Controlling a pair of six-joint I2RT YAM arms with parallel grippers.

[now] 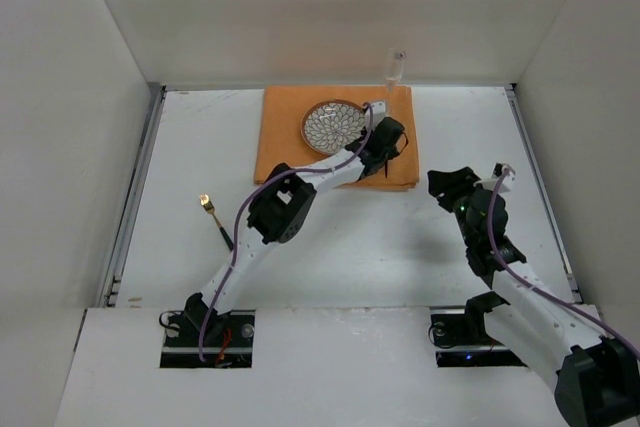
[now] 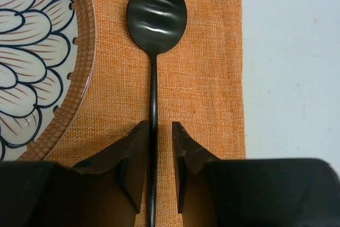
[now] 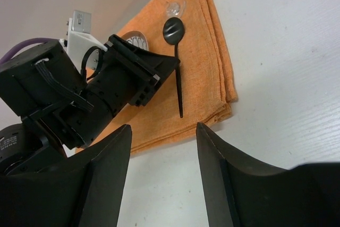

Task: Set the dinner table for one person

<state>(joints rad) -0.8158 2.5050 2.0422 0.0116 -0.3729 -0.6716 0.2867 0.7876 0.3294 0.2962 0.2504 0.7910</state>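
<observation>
The left gripper [image 2: 160,128], jaws slightly parted, straddles the black spoon's [image 2: 156,17] handle on the orange mat [image 2: 207,78]. On the dinner table [image 1: 380,237] beneath both arms, a fork [image 1: 210,209] lies toward the left edge. The patterned plate [image 2: 32,51] sits on the mat at the far edge, with a glass [image 1: 396,65] at the mat's far right corner. The right gripper [image 3: 163,126] hovers, jaws spread, near the right edge.

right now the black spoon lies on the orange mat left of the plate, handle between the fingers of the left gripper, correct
No: the left wrist view shows the black spoon right of the plate, not left. It lies on the orange mat, handle between the fingers of the left gripper.
</observation>
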